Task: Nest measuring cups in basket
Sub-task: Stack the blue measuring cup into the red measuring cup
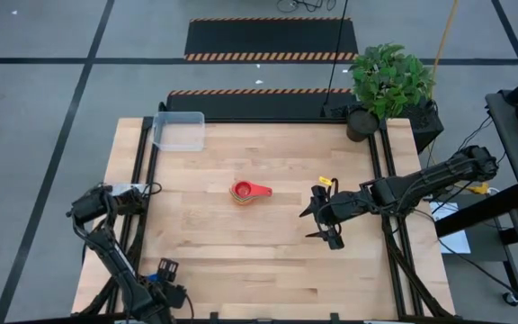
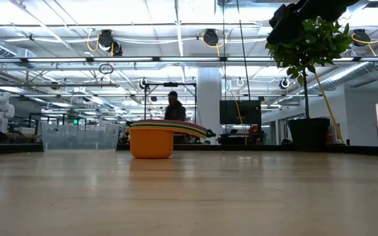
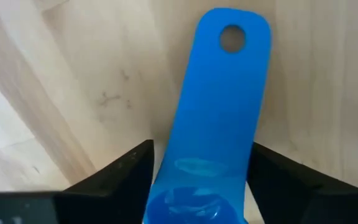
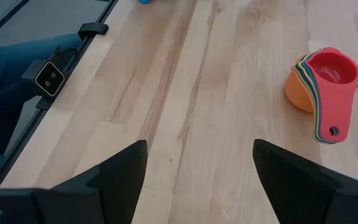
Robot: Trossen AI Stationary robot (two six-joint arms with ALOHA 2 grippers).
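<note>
Pale wooden slatted table [image 1: 268, 243] carries everything; clear colourless rectangular plastic basket [image 1: 179, 130] sits at its far left corner, nothing visible inside. Potted green leafy plant [image 1: 387, 83] stands off the far right corner. Right arm reaches in over the table's right-middle, right gripper [image 1: 324, 216] hovering above bare wood with jaws spread and nothing between them, well apart from the stack. Stack of nested plastic measuring cups [image 1: 249, 192], orange cup at the bottom and red cup on top, handles fanned, sits near table centre, not in the basket. Left arm is folded at the near left edge; left gripper [image 1: 165, 270] is low there, jaws spread on either side of a loose light blue plastic measuring cup [image 3: 211, 134] lying on the wood, its flat handle with hanging hole pointing away from the wrist. Left fingertips [image 3: 129, 171] flank the cup near the bowel end; not clamped, contact not clear. Step in hand, as I read it: grab this blue cup. Do it well: close squarely across where handle meets bowl, keep the wrist low so the thin plastic doesn't skate or flip, lift level, then carry it to the stack and seat it by size. Whole stack still has to go into the basket.
</note>
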